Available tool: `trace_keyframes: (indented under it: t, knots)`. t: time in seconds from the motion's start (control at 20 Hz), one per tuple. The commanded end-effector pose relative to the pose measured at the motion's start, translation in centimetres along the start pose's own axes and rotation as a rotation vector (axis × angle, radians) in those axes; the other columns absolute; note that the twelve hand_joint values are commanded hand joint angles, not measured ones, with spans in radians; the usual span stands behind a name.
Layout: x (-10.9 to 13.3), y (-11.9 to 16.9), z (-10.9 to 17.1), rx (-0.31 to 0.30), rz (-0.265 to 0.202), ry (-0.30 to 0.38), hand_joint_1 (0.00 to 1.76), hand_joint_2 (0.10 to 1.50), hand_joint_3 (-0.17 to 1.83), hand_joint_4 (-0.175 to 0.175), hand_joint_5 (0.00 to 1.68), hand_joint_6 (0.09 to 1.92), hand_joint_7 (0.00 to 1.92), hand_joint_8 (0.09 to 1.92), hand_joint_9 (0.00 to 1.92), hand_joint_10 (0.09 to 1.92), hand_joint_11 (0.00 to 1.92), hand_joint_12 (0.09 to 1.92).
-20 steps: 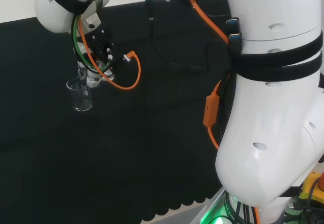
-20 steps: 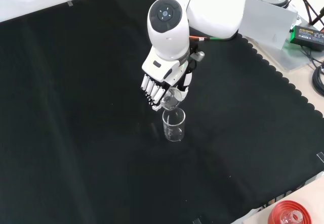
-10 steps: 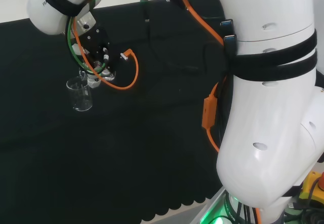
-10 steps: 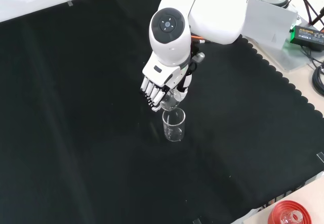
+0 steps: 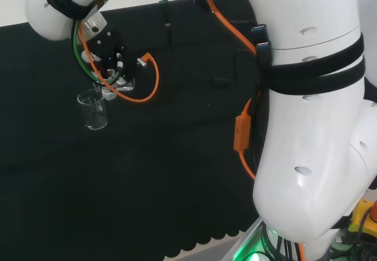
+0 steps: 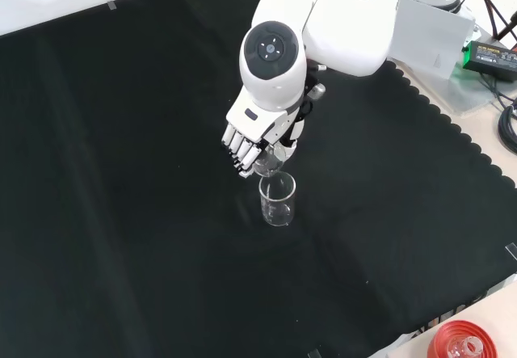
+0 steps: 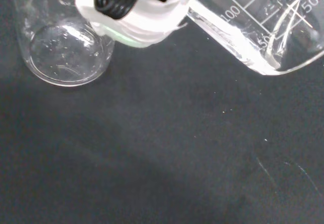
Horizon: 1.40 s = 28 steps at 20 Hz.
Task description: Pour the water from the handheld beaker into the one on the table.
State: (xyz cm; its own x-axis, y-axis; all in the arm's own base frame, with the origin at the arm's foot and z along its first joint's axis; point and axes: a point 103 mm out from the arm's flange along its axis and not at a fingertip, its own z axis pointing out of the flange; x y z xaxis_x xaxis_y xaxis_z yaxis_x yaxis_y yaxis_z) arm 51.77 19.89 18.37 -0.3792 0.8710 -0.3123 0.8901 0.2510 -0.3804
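In the head view we see the hand (image 5: 111, 66) hanging from the arm near the upper left, its fingers curled round a small clear beaker (image 5: 122, 85) that is hard to make out against the black cloth (image 5: 177, 172). Just below and to its left a second clear beaker, the table beaker (image 5: 93, 110), stands upright on the cloth. Orange cable (image 5: 150, 78) loops beside the hand, and the arm's big white links (image 5: 312, 125) take up the right side.

In the front view we find the hand (image 6: 252, 141) under the white link with the round grey cap (image 6: 273, 49), fingers bent downward and closed about the held beaker (image 6: 268, 162), which is tipped over. Its lower edge sits right above the rim of the table beaker (image 6: 277, 200), which stands upright near the middle of the cloth (image 6: 121, 212). We cannot tell whether the two rims touch. A red ring with a glass piece (image 6: 462, 346) lies at the lower right corner.

In the wrist view we see a white part of the hand (image 7: 136, 16) close up, the held beaker (image 7: 263, 37) tilted, with printed graduations and some water lying along its lower wall. The table beaker (image 7: 66, 52) stands on the cloth (image 7: 152, 158) nearby; we cannot tell what it holds.
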Motion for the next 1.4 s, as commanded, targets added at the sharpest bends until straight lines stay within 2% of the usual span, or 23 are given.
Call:
trace_keyframes:
  t: [0.05, 0.9, 1.15, 1.4]
  knots:
    - [-0.1, 0.0, 0.0, 0.01, 0.005, -0.024, 1.41, 1.08, -0.17, -0.131, 1.07, 0.83, 1.25, 0.57, 1.27, 0.77, 0.84, 0.9]
    - [-0.6, -0.7, -0.3, 0.012, 0.008, -0.042, 1.41, 1.08, -0.17, -0.13, 1.07, 0.83, 1.25, 0.57, 1.28, 0.76, 0.84, 0.9]
    - [0.4, -0.6, -0.9, 0.024, 0.011, -0.071, 1.41, 1.08, -0.17, -0.13, 1.07, 0.83, 1.25, 0.57, 1.28, 0.76, 0.84, 0.9]
    - [1.0, -0.5, -1.2, 0.028, 0.007, -0.072, 1.41, 1.08, -0.17, -0.13, 1.07, 0.83, 1.25, 0.57, 1.28, 0.76, 0.84, 0.9]
